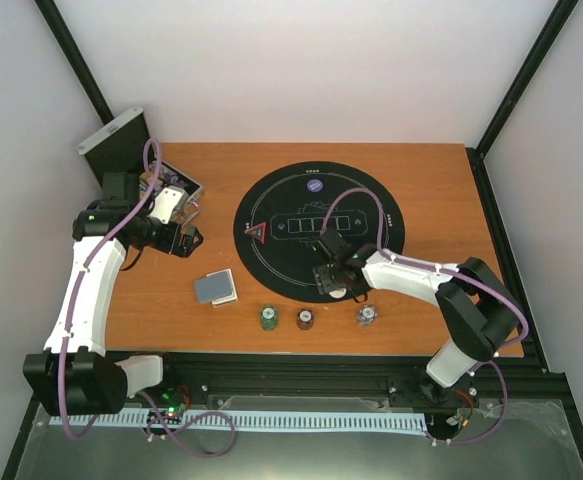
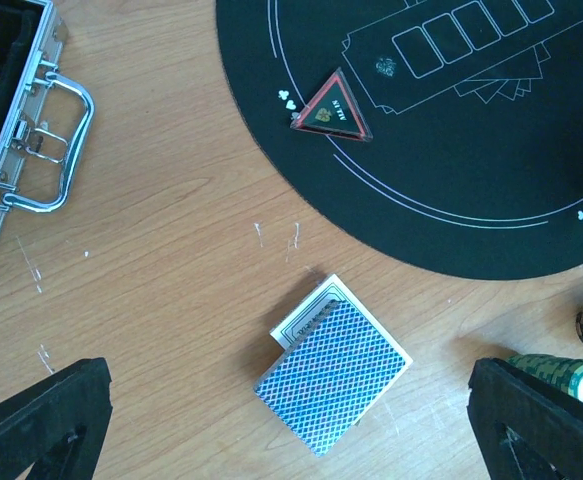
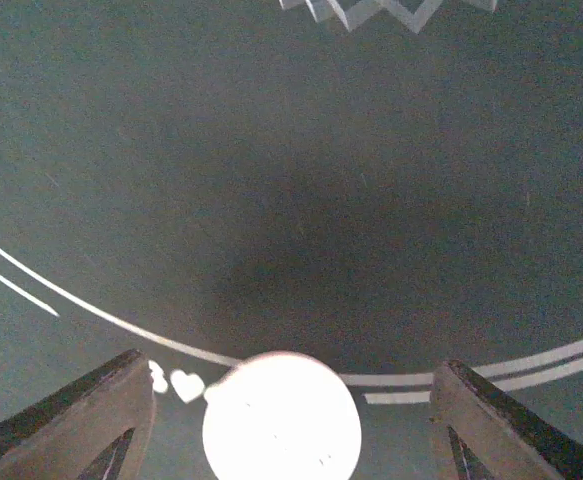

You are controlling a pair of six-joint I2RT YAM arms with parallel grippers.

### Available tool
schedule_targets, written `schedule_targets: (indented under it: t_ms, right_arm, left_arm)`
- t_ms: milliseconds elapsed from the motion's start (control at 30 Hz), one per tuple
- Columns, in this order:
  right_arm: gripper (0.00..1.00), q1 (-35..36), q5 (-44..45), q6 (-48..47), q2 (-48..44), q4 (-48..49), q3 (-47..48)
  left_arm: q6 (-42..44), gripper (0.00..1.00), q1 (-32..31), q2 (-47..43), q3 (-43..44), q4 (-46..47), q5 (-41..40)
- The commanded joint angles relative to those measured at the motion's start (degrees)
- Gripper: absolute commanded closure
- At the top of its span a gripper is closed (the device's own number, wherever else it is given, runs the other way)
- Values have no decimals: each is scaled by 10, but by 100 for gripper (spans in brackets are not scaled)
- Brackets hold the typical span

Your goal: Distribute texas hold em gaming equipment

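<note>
The white button disc point(image 3: 281, 422) lies at the black mat's point(image 3: 291, 200) near edge, centred between the right fingers point(image 3: 71, 425), which are apart and clear of it (left fingers point(image 2: 41, 420), also apart, are farther off).

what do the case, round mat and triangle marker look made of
The case looks like metal: silvery ribbed frame, shiny chrome-like handle and latches. The round mat seems a soft matte black sheet, perhaps felt or rubber: flat, white printed lines, no glare. The red triangle marker looks like glossy hard plastic, perhaps acrylic: its edges catch light.
</note>
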Motion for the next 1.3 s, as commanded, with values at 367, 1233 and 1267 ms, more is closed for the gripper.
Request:
schedule_targets:
  t_ms: [367,1233,1267]
  right_arm:
    - [30,14,-30,20,-12,15,-58]
    - [45,-36,24,-6,-10,6,-79]
    - [45,-48,26,-11,-11,6,-80]
  left_arm:
    - [9,0,3,-17,24,-18,8]
    - [14,0,3,-28,24,-21,1]
    - [15,0,3,-29,23,-21,0]
